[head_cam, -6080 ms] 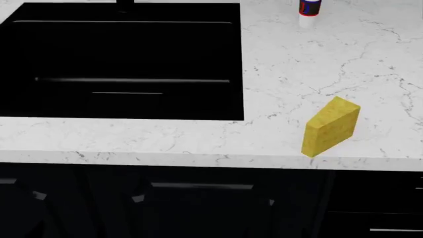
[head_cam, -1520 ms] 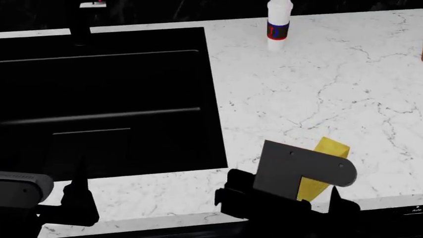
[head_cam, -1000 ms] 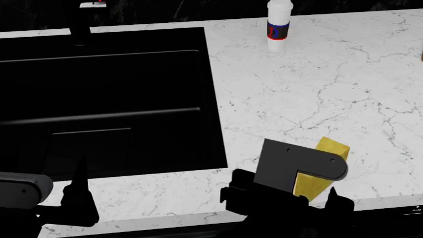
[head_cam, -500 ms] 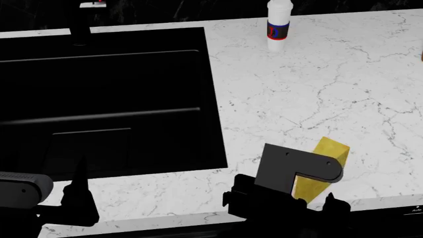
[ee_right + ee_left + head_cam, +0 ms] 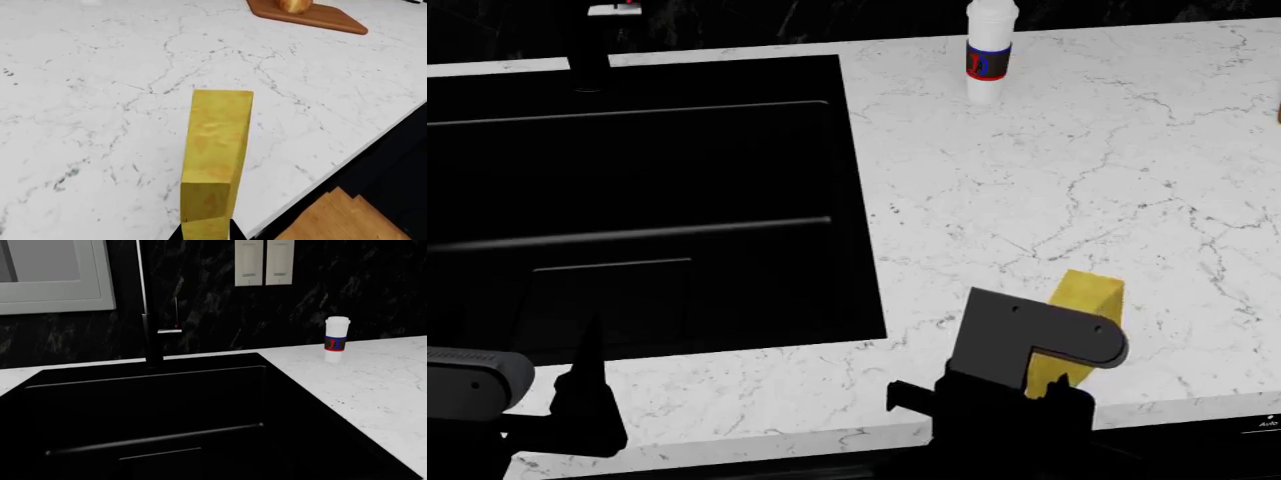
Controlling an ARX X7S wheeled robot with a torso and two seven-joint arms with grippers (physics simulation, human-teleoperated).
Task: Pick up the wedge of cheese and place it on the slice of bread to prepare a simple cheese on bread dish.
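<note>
The wedge of cheese (image 5: 217,150) is a bright-yellow block standing on the white marble counter near its front edge; it also shows in the head view (image 5: 1090,298). My right gripper (image 5: 205,234) has its dark fingers (image 5: 175,235) pressed against both sides of the cheese's near end. In the head view its grey bracket (image 5: 1034,335) covers part of the cheese. The slice of bread (image 5: 294,4) sits on a reddish-brown cutting board (image 5: 320,17) farther along the counter. My left gripper (image 5: 577,395) hangs at the counter's front beside the sink, with nothing visibly in it.
A large black sink (image 5: 641,200) with a faucet (image 5: 152,335) takes up the left. A white bottle with a blue and red label (image 5: 989,50) stands at the back of the counter (image 5: 1068,180). The counter's front edge runs just in front of the cheese.
My right gripper has pushed further in around the cheese, and the cheese has shifted slightly away from the counter edge. The left arm has not moved.
</note>
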